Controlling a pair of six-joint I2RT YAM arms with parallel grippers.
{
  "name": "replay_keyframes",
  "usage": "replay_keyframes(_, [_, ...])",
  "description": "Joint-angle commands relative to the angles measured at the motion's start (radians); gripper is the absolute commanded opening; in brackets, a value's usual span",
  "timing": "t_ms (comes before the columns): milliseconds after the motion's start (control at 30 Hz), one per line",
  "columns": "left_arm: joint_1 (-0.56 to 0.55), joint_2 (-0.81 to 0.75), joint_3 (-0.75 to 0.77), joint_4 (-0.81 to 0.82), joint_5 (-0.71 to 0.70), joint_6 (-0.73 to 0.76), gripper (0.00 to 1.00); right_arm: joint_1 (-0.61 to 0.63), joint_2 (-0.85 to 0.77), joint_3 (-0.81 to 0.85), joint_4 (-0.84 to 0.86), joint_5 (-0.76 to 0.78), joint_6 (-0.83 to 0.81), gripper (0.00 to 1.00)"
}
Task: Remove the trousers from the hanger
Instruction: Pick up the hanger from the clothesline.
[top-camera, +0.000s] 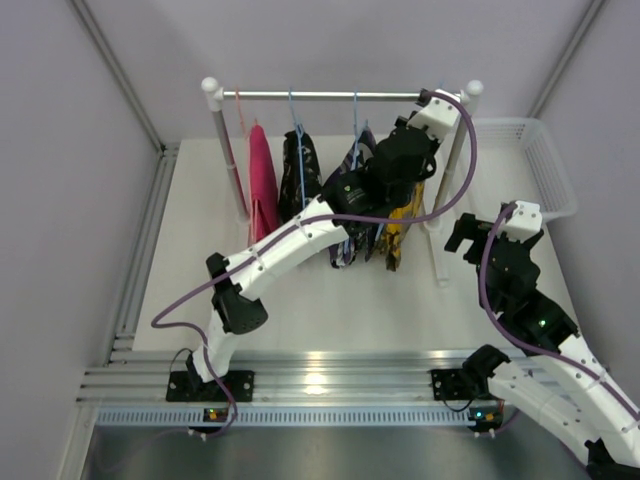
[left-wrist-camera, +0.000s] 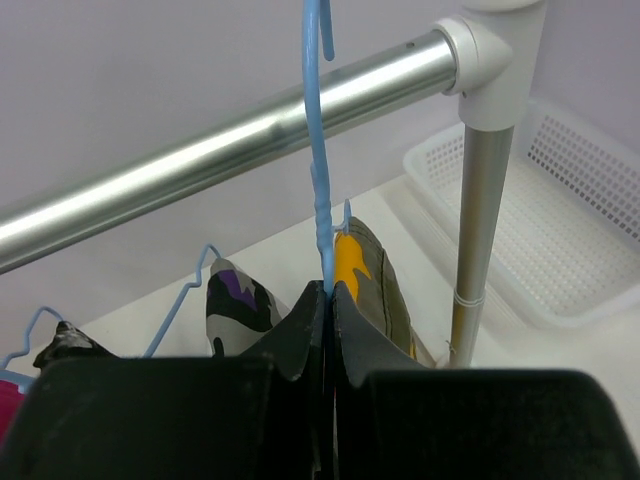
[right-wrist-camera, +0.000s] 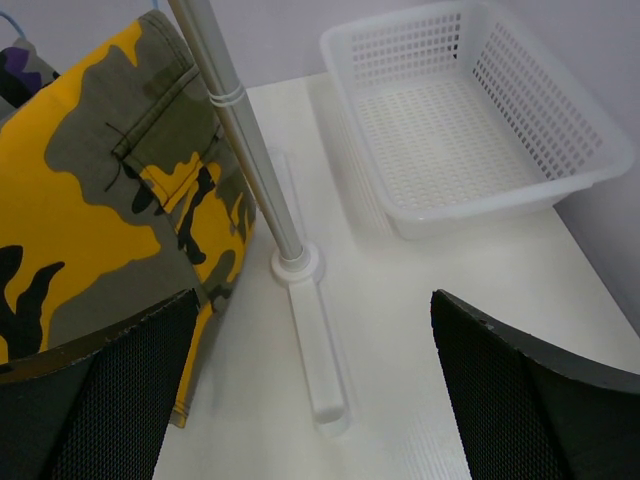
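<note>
Yellow-olive trousers (left-wrist-camera: 365, 270) hang; left hand (left-wrist-camera: 331, 300) seemingly pinches their blue hanger (left-wrist-camera: 318, 150).

hot pink trousers (top-camera: 262, 185), black pair (top-camera: 300, 172) with what looks like white print, purple-white-black camouflage pair (left-wrist-camera: 238, 300), yellow-olive camouflage pair (right-wrist-camera: 80, 200), blue hanger (left-wrist-camera: 318, 150).

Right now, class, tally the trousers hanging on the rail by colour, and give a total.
Pink trousers: 1
Black printed trousers: 1
Purple camouflage trousers: 1
Yellow camouflage trousers: 1
Total: 4
</note>
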Motion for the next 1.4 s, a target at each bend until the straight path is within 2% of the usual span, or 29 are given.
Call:
replay_keyframes(0, [-0.005, -0.081, 0.085, 0.157, -0.024, 0.027, 0.0, 0.019, -0.003, -0.006, 0.017, -0.004, 0.01, 0.98])
replay_keyframes(333, [-0.036, -0.149, 0.033, 0.169, -0.044, 0.03, 0.0, 0.019, 0.007, -0.008, 0.025, -0.004, 0.007, 0.98])
replay_keyframes(700, [-0.077, -0.215, -0.013, 0.233, -0.084, 0.108, 0.0, 0.019, 0.007, -0.011, 0.022, -0.005, 0.012, 0.98])
replay_keyframes(933, [-0.115, -0.282, -0.103, 0.237, -0.103, 0.108, 0.0, 0.018, -0.001, -0.002, 0.011, -0.011, 0.013, 0.98])
replay_keyframes(1133, [-0.151, -0.319, -0.132, 0.207, -0.11, 0.11, 0.0, 0.019, -0.058, 0.026, -0.028, -0.178, 0.027, 0.98])
replay_keyframes(1267, [-0.166, -0.337, -0.145, 0.169, -0.106, 0.098, 0.0, 0.019, -0.095, 0.049, -0.047, -0.403, 0.056, 0.98])
replay_keyframes(1367, [-0.189, -0.36, -0.166, 0.157, -0.112, 0.095, 0.0, 0.019, -0.105, 0.085, -0.084, -0.48, 0.068, 0.98])
